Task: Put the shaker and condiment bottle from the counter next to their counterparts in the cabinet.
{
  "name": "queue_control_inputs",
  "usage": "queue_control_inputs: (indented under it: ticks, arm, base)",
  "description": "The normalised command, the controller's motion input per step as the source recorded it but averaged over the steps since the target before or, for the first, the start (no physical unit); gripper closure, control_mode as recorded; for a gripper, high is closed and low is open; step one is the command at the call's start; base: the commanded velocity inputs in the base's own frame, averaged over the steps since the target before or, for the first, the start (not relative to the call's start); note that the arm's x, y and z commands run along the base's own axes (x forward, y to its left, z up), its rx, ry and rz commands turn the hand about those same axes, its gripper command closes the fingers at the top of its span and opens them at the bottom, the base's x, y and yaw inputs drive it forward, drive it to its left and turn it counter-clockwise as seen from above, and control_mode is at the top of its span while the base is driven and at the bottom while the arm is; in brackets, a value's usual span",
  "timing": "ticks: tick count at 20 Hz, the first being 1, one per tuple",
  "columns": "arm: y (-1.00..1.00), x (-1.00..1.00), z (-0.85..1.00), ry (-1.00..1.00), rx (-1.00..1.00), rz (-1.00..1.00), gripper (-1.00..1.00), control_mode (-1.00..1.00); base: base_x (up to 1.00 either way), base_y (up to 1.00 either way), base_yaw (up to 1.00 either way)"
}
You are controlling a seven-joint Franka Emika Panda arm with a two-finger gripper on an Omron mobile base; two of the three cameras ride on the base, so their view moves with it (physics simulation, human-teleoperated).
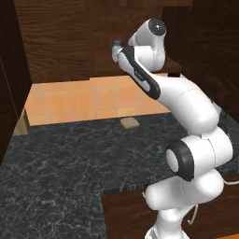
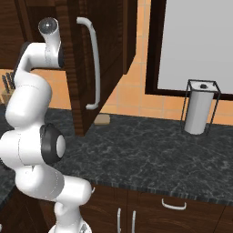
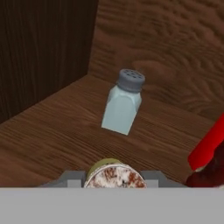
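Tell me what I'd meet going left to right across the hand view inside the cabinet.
Cabinet side wall → yellow shaker held in the gripper at the bottom → pale grey-blue shaker standing on the shelf → red squeeze bottle at the right edge.

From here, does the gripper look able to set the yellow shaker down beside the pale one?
Probably yes: the yellow shaker hangs over bare shelf, nothing between it and the pale shaker.

The left base view looks from behind the arm (image 1: 186, 116), on its left, forward and down over the counter (image 1: 60, 158) to the tiled wall. The right base view looks from the other side – both share this counter and a small tan block (image 2: 103, 119). The hand view is close, facing the cabinet shelf (image 3: 52, 131) and its grey-blue shaker (image 3: 123, 103).
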Motion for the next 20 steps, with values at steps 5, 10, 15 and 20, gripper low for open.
queue_control_inputs:
  ticks: [5,10,15,20]
  arm:
    - [0.07,0.07,-0.20,0.03,0.00,0.00,1.00,-1.00]
    - [0.19,0.12,-0.22,0.03,-0.01,0.00,1.00,-1.00]
    - [0.14,0.19,-0.04,0.00,-0.04,0.00,1.00,-1.00]
    - [0.06,0.26,-0.03,0.00,-0.02,0.00,-1.00,-1.00]
  base:
    - [0.00,0.00,0.00]
    - [0.00,0.00,0.00]
    - [0.00,0.00,0.00]
    - [0.00,0.00,0.00]
